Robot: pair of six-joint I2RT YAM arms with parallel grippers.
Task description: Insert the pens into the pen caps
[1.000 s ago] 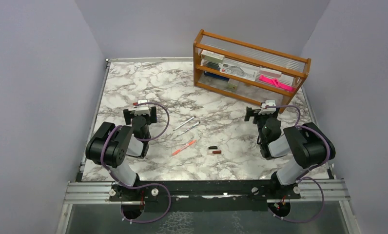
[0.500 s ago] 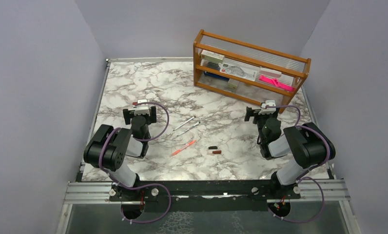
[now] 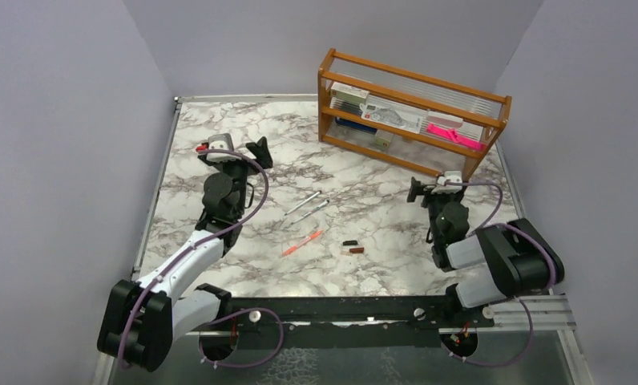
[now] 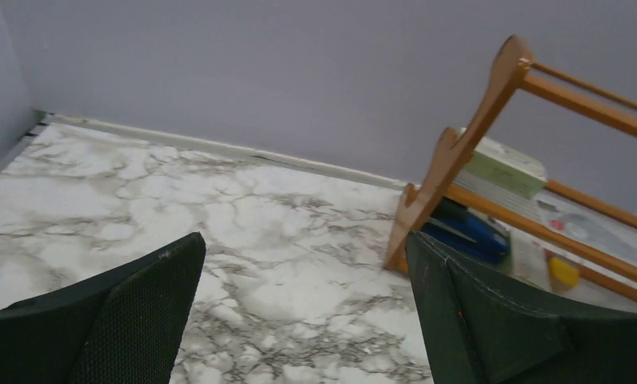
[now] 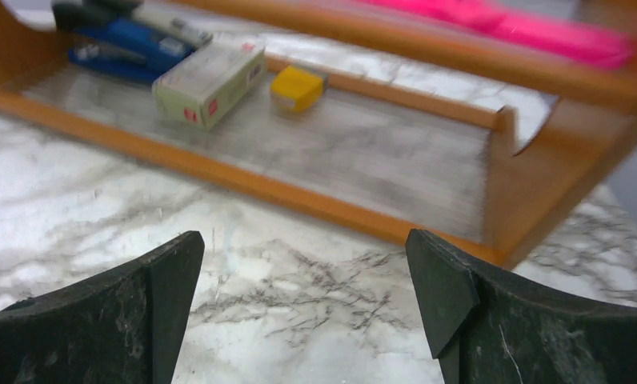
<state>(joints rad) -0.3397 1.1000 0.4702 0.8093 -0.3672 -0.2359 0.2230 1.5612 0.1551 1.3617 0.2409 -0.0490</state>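
On the marble table [image 3: 220, 120], in the stretch between the two arms, the pens are lying loose. Two silvery-grey pens [image 3: 306, 205] are resting side by side on a slant, and the orange-red pen [image 3: 302, 243] is sitting a little nearer the bases. Just to its right, the black cap [image 3: 349, 242] and the dark red cap [image 3: 353, 251] are huddling close together, apart from every pen. So nothing is capped, and as I'm reading it the whole job is waiting, first pick-up included.

The left gripper [image 3: 234, 154] is hanging with jaws spread wide and empty, off to the far left of the pens and aiming toward the back wall. The right gripper [image 3: 434, 191] is gaping just as wide, carrying nothing, facing the wooden rack [image 3: 412, 104].

Only the overhead view is showing pens and caps. The left wrist view is giving bare marble between its fingers [image 4: 139, 312], plus the rack's end post. The right wrist view is peering into the rack's bottom shelf: a pale box [image 5: 211, 80], a yellow block [image 5: 298, 86], something blue [image 5: 123, 52], and the pink strip [image 5: 555, 32] blurring above. The overhead camera is barely resolving the yellow block.
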